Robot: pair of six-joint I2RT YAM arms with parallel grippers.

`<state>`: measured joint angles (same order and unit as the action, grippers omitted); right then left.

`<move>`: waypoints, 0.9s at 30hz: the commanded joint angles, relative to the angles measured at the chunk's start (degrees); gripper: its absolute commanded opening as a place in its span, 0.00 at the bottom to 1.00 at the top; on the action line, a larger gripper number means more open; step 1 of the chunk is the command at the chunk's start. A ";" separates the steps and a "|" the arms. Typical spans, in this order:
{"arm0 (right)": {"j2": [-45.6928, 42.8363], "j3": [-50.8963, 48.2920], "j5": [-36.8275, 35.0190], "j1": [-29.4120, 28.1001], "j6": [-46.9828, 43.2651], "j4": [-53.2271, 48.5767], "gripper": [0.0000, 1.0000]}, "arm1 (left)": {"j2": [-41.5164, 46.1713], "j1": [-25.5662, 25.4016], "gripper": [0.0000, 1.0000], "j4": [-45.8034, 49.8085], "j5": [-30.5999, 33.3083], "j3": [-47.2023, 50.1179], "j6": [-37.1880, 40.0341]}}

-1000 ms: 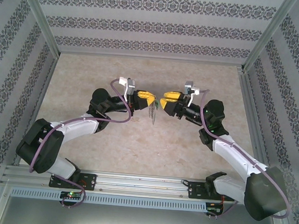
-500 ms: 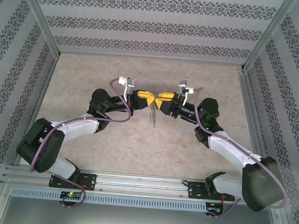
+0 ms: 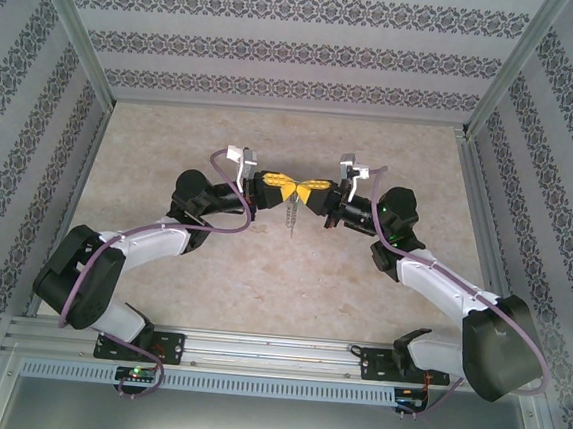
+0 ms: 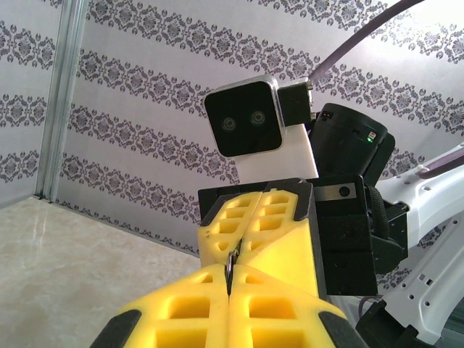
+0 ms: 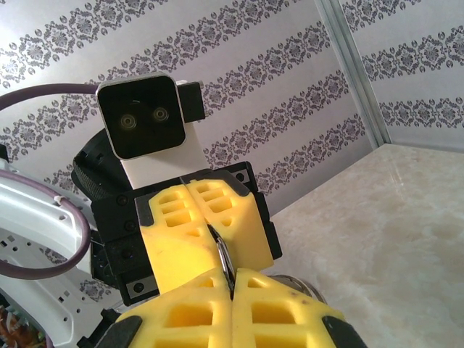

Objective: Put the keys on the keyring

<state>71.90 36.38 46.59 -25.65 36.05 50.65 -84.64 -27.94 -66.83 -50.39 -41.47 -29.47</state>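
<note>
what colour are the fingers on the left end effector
Bright yellow; the fingers show best in the left wrist view.

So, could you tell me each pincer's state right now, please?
Left pincer: closed on the keyring.
Right pincer: closed on the keyring too.

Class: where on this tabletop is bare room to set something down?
Bare: the far table strip along the back wall; the near middle between left arm, right arm and the rail. Crowded: the centre, where left tool and right tool meet above the hanging keyring.
</note>
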 commanded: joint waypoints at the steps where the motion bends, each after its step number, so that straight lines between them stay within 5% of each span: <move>1: -0.09 1.06 0.32 -0.04 -0.70 1.99 0.00 | 0.42 0.31 0.00 -4.24 -0.68 -1.30 -0.17; 6: 0.11 1.62 -0.88 0.75 -1.58 0.03 0.00 | 1.32 1.22 0.02 -1.39 -0.01 -1.64 0.40; 14: 1.03 7.04 -1.86 2.01 -10.62 -13.76 0.00 | 4.27 7.00 0.30 4.21 -2.27 -3.07 0.08; 27: 7.18 24.52 -0.36 2.75 -36.88 -48.16 0.00 | 5.42 9.89 0.55 36.06 -8.55 -11.95 17.38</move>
<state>78.24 57.10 45.10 -23.35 8.29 11.92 -79.18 -19.22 -40.05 -56.31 -50.54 -18.35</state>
